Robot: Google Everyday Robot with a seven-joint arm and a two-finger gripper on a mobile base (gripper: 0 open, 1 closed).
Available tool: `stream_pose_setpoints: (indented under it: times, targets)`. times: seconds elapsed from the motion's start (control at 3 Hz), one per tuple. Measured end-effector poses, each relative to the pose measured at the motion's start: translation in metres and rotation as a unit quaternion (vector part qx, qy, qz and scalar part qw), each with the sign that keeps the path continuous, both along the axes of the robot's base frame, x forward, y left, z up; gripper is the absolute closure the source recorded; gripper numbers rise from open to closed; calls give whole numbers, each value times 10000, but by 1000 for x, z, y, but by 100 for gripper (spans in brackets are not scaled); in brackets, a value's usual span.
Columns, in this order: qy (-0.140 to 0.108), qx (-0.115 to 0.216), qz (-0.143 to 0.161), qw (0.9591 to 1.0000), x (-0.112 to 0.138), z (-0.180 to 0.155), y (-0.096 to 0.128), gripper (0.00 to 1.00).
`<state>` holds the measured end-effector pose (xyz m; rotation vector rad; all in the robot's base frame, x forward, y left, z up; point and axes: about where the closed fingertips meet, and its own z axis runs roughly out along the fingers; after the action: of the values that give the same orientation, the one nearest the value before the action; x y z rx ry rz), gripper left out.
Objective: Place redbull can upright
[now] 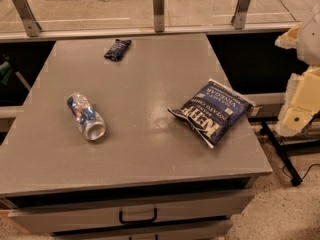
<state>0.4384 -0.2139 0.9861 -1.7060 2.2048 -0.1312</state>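
Nothing done imo: redbull can (86, 116) lies on its side, left part of the table (150, 159), well apart from the chip bag (212, 111). Gripper (300, 101) hangs off the table's right edge, far from it; it's wide open. Reach, grab & stand-up all left

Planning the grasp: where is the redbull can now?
In camera view, the redbull can lies on its side on the table, left of the chip bag; the gripper hangs beyond the table's right edge.
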Motion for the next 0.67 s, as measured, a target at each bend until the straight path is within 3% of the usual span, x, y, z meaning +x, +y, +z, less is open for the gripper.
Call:
stream_pose_setpoints:
  times: [0.67]
  targets:
    - [-6,118,69,9999,8,-2,10,0]
